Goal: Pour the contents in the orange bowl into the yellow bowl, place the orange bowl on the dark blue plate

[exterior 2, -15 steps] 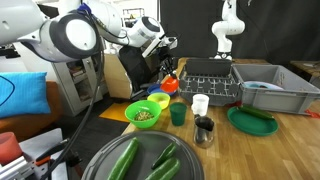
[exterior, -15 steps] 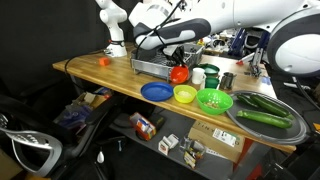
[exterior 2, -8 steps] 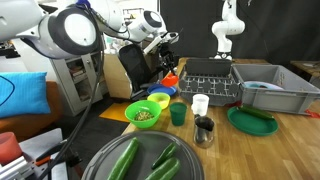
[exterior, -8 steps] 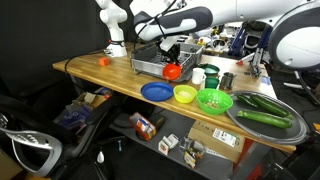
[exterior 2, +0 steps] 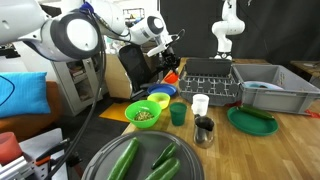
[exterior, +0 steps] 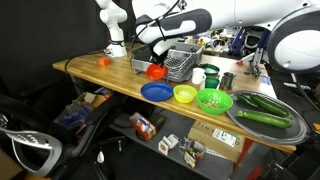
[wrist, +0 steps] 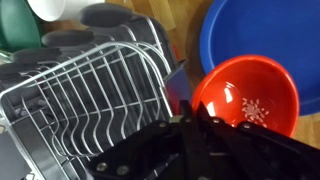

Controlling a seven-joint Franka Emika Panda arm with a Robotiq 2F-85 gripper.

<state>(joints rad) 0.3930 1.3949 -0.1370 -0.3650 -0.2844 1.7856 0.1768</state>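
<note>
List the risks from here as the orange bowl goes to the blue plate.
1. The fingers pinch only the rim of the orange bowl; it may tilt or slip before set-down.
2. The rack sits close beside the bowl, so a sideways move could clip its wires.
3. In the wrist view the bowl overlaps only the edge of the plate; released here, it might land half off.

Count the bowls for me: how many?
3: the orange bowl in the gripper, near the dark blue plate; the yellow bowl beside that plate; the green bowl next along. Others may be hidden.
</note>
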